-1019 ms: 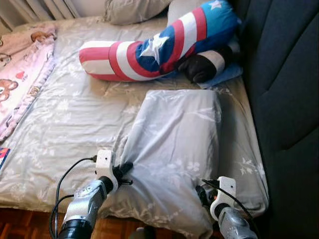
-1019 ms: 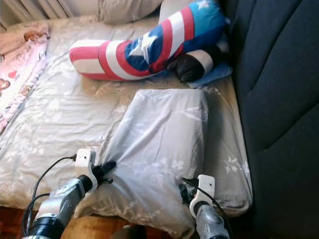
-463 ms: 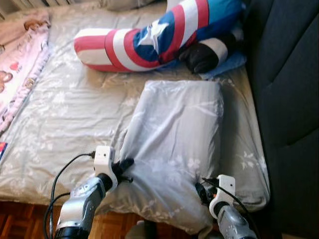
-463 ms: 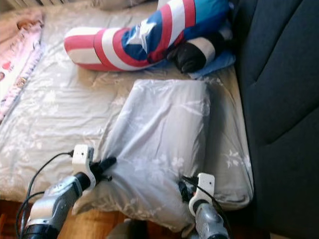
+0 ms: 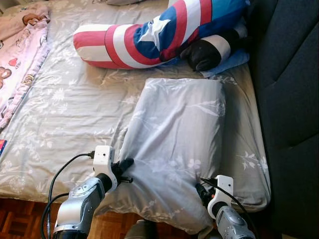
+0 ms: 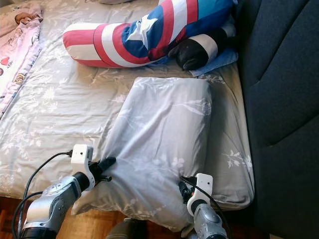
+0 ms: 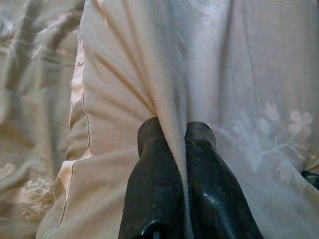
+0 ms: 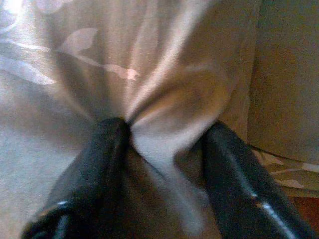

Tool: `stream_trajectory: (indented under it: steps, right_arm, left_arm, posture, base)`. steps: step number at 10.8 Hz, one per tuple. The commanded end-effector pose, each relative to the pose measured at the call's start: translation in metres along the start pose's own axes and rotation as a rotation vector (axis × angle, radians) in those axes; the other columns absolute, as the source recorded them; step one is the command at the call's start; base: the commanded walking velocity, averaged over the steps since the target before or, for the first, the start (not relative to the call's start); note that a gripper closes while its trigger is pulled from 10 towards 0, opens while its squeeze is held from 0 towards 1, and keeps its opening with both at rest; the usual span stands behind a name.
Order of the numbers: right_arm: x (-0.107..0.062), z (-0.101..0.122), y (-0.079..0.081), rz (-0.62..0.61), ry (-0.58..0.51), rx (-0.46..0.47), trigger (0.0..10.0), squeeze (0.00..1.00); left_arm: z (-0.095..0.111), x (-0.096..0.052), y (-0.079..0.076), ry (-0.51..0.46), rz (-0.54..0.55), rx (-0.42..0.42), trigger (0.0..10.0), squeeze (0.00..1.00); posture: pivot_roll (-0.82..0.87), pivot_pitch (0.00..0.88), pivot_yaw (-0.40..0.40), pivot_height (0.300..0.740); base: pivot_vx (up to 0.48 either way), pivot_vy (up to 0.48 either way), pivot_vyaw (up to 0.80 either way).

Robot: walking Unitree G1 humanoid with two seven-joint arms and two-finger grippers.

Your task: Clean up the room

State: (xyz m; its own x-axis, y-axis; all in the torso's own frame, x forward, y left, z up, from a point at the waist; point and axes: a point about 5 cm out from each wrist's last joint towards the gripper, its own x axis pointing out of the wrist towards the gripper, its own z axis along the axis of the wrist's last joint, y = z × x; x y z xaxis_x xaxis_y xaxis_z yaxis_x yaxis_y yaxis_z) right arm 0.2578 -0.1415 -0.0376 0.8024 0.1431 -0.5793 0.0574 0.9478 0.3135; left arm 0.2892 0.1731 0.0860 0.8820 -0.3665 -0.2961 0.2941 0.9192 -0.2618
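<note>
Both the left gripper (image 7: pixel 174 132) and right gripper (image 8: pixel 167 137) pinch folds of the grey pillow (image 5: pixel 179 134) on the bed (image 5: pixel 65 109).

The pillow (image 5: pixel 174 149) hides the right tool's (image 5: pixel 202 191) fingertips.

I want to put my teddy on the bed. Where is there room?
The bare sheet between the pink blanket and the grey pillow is free. The head end is crowded: the striped cushion lies right by the dark headboard. The left gripper and right gripper pinch the pillow's near edge.
</note>
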Motion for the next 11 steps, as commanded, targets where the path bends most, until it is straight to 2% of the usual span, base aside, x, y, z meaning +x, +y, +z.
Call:
stream_trajectory:
  steps: [1, 11]
  right_arm:
    - [-0.0091, -0.0376, 0.002, -0.007, 0.132, 0.03, 0.0, 0.0]
    - [-0.0079, -0.0334, 0.0016, -0.005, 0.117, 0.006, 0.0, 0.0]
  left_arm:
    - [0.0016, -0.0053, 0.0008, -0.014, -0.004, -0.012, 10.0, 0.0]
    - [0.0003, -0.0046, -0.0013, -0.007, -0.006, -0.021, 10.0, 0.0]
  posture:
    - [0.22, 0.377, 0.158, 0.74]
    - [0.21, 0.371, 0.152, 0.74]
  base:
    - [0.0, 0.0, 0.0]
    - [0.0, 0.0, 0.0]
